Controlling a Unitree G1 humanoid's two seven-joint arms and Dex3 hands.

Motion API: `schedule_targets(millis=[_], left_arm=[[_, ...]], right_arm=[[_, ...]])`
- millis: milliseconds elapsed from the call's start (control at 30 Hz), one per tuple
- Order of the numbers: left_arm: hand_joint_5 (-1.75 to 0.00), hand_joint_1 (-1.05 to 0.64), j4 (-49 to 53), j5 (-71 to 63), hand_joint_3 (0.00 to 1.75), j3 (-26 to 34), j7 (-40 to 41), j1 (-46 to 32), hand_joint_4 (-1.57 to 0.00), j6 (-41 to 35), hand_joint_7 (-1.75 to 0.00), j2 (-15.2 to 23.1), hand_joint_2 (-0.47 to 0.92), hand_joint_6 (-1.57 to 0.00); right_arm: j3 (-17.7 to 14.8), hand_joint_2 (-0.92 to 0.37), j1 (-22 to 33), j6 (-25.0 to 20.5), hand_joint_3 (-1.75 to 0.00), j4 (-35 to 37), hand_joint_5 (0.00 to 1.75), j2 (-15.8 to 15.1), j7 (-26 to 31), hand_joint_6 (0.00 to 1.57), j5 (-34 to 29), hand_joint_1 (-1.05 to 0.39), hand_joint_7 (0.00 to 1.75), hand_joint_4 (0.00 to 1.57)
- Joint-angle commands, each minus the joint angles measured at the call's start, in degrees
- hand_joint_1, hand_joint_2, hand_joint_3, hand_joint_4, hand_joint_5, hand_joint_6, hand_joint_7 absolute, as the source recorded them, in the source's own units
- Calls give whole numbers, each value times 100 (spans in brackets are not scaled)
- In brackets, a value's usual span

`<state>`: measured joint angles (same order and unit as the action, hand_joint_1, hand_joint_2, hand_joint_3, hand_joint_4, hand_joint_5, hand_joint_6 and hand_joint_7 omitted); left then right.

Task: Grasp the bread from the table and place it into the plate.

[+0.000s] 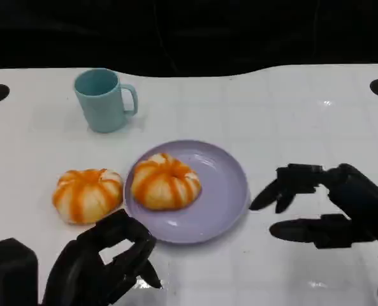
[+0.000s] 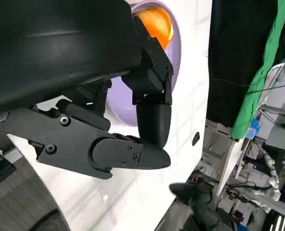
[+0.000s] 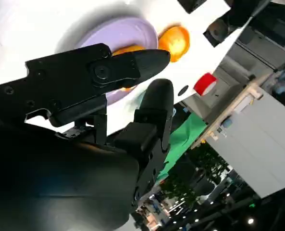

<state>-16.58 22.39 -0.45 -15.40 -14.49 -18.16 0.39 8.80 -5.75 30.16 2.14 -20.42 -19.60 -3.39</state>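
One bread (image 1: 166,182) sits in the plate (image 1: 224,191), so the empty left hand (image 1: 106,261) and right hand (image 1: 329,204) must next grab the other bread (image 1: 87,194) at the frame's left.

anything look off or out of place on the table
Nothing spilled or damaged. One bread lies in the plate, toward its left edge; a second bread sits on the table left of the plate. The cup stands upright.

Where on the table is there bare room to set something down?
Bare: the stretch right of the mug and behind the plate, and the near strip between the left robot hand and right robot hand. Crowded: the second bread lies close beside the plate, which holds a bread.
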Motion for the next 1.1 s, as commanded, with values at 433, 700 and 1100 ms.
schedule_targets(millis=[433, 700, 1100], left_arm=[[-175, -55, -109, 53, 33, 74, 28, -49, -71, -49, -146, 56, 92, -68], [-175, -55, -87, 24, 34, 67, 2, -46, -71, -5, -146, 81, 92, -68], [-175, -54, 21, 40, 35, 125, -67, 38, -70, 34, -147, 126, 92, -67]], right_arm=[[-365, -92, 1409, -2509, -29, -1641, 175, 5, -593, 54, 1324, -41, 175, 74], [-342, -92, 1277, -2220, -28, -1132, 175, 104, -739, 57, 1180, -38, 175, 74], [-247, -92, 1005, -1986, -24, -581, 175, 170, -990, 61, 1053, -38, 175, 81]])
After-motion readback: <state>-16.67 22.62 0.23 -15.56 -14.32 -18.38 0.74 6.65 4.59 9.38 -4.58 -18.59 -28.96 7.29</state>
